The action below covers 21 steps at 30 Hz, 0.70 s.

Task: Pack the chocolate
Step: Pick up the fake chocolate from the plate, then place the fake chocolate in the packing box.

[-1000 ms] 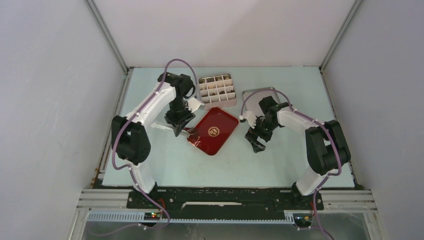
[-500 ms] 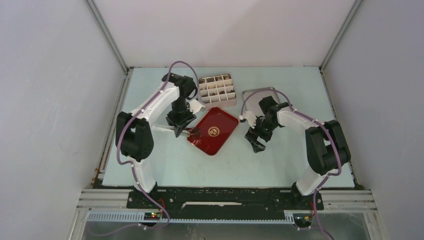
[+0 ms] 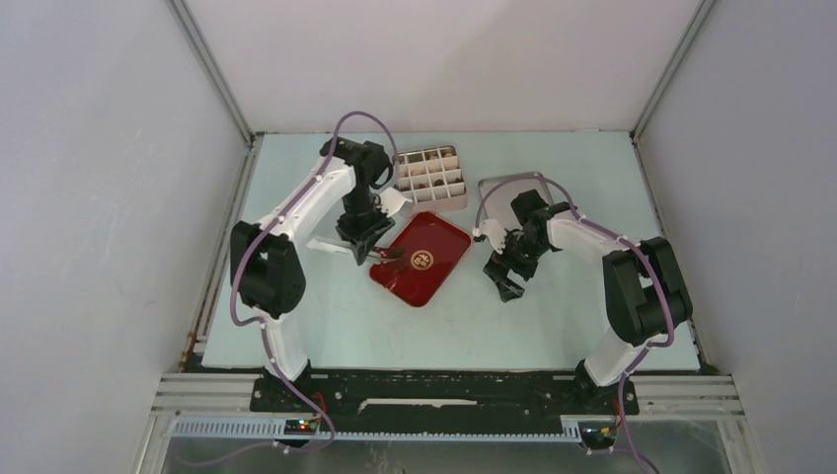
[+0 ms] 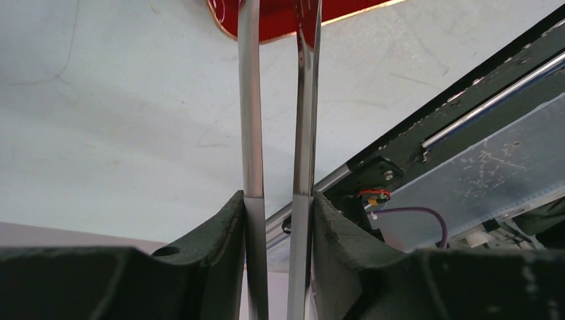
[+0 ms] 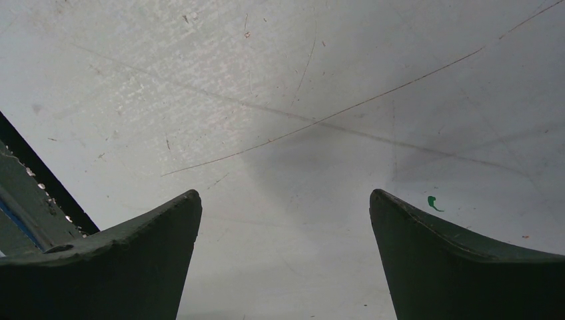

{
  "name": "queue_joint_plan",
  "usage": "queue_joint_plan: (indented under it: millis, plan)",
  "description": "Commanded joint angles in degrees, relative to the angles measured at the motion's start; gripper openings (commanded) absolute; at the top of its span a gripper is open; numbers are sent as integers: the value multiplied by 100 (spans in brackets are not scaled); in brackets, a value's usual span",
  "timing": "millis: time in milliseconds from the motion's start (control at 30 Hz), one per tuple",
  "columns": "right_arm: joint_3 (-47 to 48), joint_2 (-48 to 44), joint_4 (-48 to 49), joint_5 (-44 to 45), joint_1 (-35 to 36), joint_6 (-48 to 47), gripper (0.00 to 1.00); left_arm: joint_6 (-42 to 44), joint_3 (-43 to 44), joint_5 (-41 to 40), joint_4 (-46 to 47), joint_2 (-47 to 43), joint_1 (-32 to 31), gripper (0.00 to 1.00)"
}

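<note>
Left claw (image 4: pixel 278 200): clamped narrow on a pair of metal tongs (image 4: pixel 250 100), one blade against each pad, so squeezing the claw should pinch the tips.
Tongs' tips: over the left rim of the red tray (image 3: pixel 441 244); whether they grip a piece, I cannot tell.
Red tray: mid-surface, set cornerwise, probably the pick-up spot, just in front of the box.
Divided box (image 3: pixel 428 178): by the far edge, centre.
Chocolate (image 3: pixel 421 183): small dark pieces show in some cells.
Lid (image 3: pixel 505 190): right of the box, laid aside so the cells stay reachable.
Right claw (image 5: pixel 286 203): wide, empty, low over bare surface (image 3: pixel 326 326), out of the way.
</note>
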Motion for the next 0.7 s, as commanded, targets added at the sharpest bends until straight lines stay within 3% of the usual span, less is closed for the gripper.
queue_joint_plan:
  millis: [0, 300, 433, 667]
  plan:
    - [204, -120, -33, -70, -5, -74, 99, 74, 497, 551, -83, 11, -34, 10]
    - [204, -83, -31, -52, -14, -73, 100, -75, 1318, 613, 5, 284, -34, 6]
    - [203, -78, -33, -61, -16, -73, 100, -159, 2538, 562, -327, 817, -19, 6]
    - [204, -110, -32, -43, -34, -65, 100, -486, 3813, 538, -120, 1557, -16, 6]
